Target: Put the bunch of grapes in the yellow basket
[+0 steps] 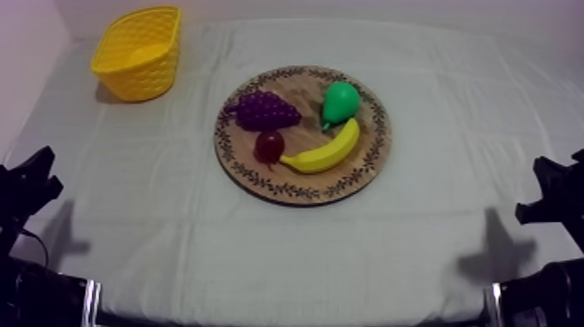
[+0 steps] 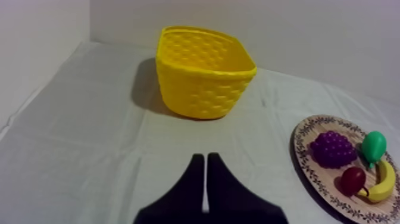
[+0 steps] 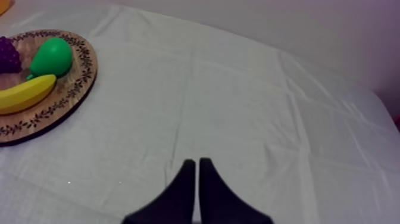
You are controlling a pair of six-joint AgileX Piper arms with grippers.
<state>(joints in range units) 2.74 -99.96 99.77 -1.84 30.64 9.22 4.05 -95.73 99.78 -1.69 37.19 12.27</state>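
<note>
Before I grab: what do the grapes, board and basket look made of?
Grapes: probably moulded plastic, with a dull purple, bumpy surface.
Board: looks like wood, brown with faint grain and a dark printed leaf rim.
Basket: likely plastic, in uniform bright yellow with a moulded weave pattern.

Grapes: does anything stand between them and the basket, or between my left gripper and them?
Nothing visible does. The grapes lie on the board's side nearest the basket, with bare cloth between. The small red fruit, pear and banana lie off both paths. Bare cloth also separates the left gripper from the board.
</note>
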